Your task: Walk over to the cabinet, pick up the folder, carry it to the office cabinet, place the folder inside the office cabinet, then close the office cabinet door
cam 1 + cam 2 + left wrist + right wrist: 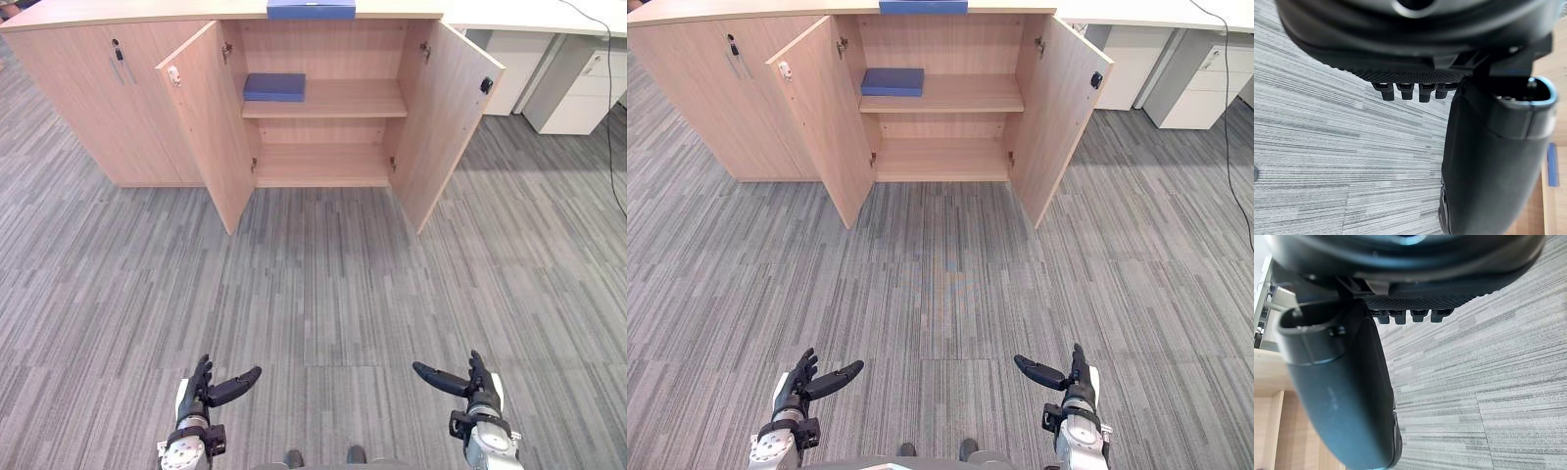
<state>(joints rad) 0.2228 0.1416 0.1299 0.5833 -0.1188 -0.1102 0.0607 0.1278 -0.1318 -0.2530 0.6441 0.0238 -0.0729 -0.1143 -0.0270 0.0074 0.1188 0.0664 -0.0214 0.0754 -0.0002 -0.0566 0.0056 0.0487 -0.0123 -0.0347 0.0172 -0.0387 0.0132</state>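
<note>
A low wooden cabinet (pixel 147 98) stands ahead with both middle doors swung wide. One blue folder (pixel 274 87) lies flat on its upper shelf, at the shelf's left end. A second blue folder (pixel 312 9) rests on the cabinet top, right above the opening. My left hand (pixel 201 394) and right hand (pixel 475 384) hover low over the carpet, far short of the cabinet, fingers straight and thumbs pointing inward, holding nothing. In the left wrist view the thumb (pixel 1488 161) and fingertips (pixel 1410 91) stand apart over bare carpet.
The left door (pixel 211 122) and right door (pixel 446 117) jut out toward me. The lower shelf (pixel 323 162) holds nothing. White desks and a drawer unit (pixel 578 83) stand at the back right. Grey striped carpet (pixel 323 294) stretches between me and the cabinet.
</note>
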